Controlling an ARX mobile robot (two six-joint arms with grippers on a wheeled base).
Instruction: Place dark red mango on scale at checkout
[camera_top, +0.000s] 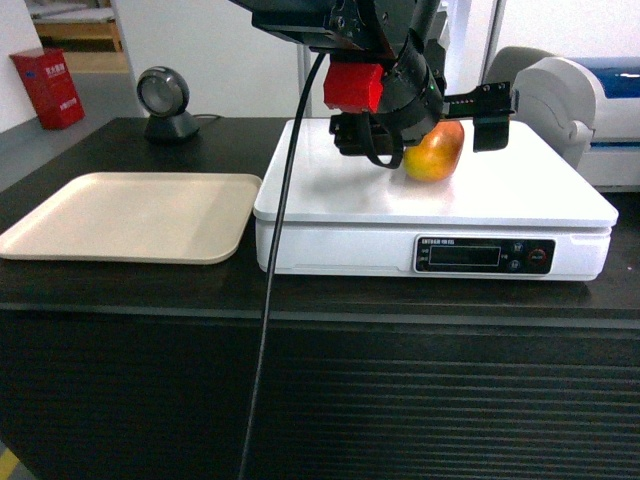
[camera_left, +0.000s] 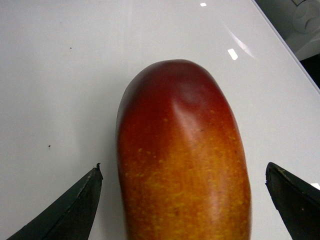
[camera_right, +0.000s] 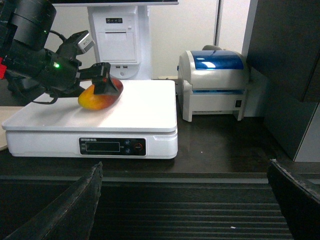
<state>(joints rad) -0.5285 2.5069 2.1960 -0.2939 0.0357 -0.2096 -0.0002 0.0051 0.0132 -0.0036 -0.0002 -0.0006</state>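
Observation:
The dark red mango (camera_top: 437, 155) lies on the white platform of the scale (camera_top: 340, 200), toward its back right, on the black checkout counter (camera_top: 320, 300). My left gripper (camera_top: 432, 135) reaches over the scale and stands open around the fruit. In the left wrist view the mango (camera_left: 185, 160) sits between the two fingertips (camera_left: 92, 185), white platform showing in the gap on each side. The right wrist view shows mango (camera_right: 97, 97) and scale (camera_right: 145, 107) from the front. My right gripper (camera_right: 185, 167) is open and empty, low before the counter's ribbed front.
A flat beige tray (camera_top: 130, 215) lies left of the scale. A round scanner (camera_top: 165, 100) stands at the back left. A white and blue printer (camera_right: 215, 85) sits right of the scale. A black cable (camera_top: 270, 300) hangs down across the counter front.

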